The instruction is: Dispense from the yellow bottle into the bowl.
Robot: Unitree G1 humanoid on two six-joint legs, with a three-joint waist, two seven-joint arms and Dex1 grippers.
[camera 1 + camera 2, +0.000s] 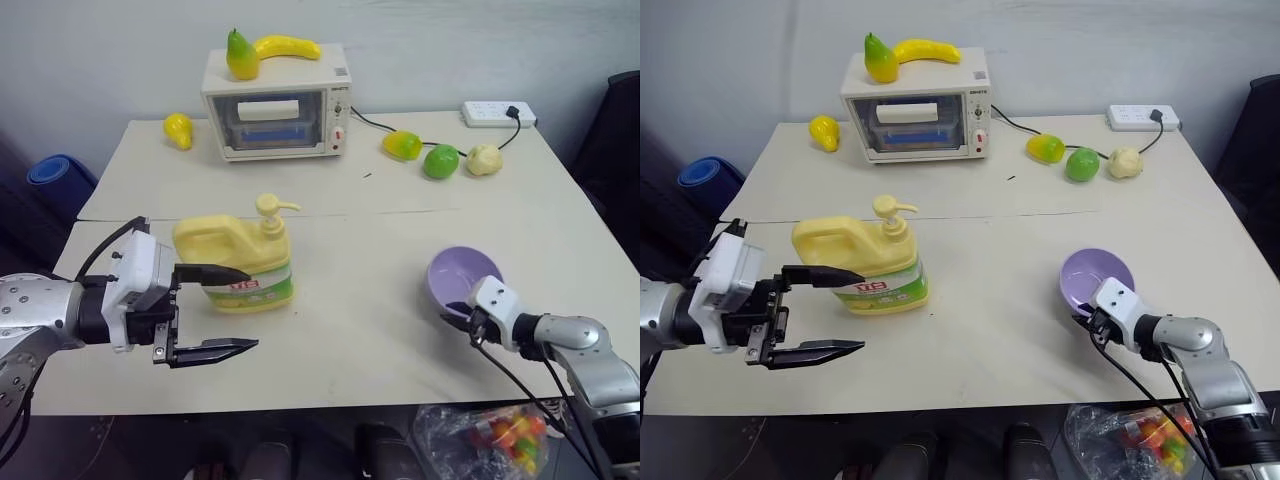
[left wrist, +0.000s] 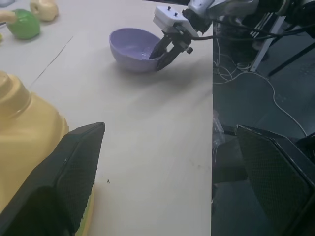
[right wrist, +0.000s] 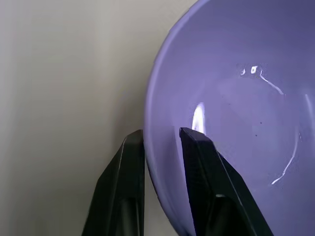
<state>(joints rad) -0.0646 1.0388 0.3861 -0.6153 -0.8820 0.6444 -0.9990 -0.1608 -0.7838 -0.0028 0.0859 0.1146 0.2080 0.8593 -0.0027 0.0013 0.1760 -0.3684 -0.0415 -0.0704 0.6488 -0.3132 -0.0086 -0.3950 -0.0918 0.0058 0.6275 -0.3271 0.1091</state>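
- The yellow bottle (image 1: 238,258) is standing upright left of centre on the table (image 1: 360,330), pump pointing toward the bowl (image 1: 462,280), which is sitting well apart near the right edge.
- The left gripper (image 1: 212,310) is hovering wide apart just beside the bottle, both fingers clear of its label.
- The right gripper (image 3: 162,140) is closing on the bowl's near rim.

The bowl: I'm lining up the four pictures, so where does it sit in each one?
Left eye: the bowl at lower right, near the table's front edge.
Right eye: lower right.
Left wrist: upper middle.
Right wrist: right half.
Shared landmark: the right gripper closing on its rim.
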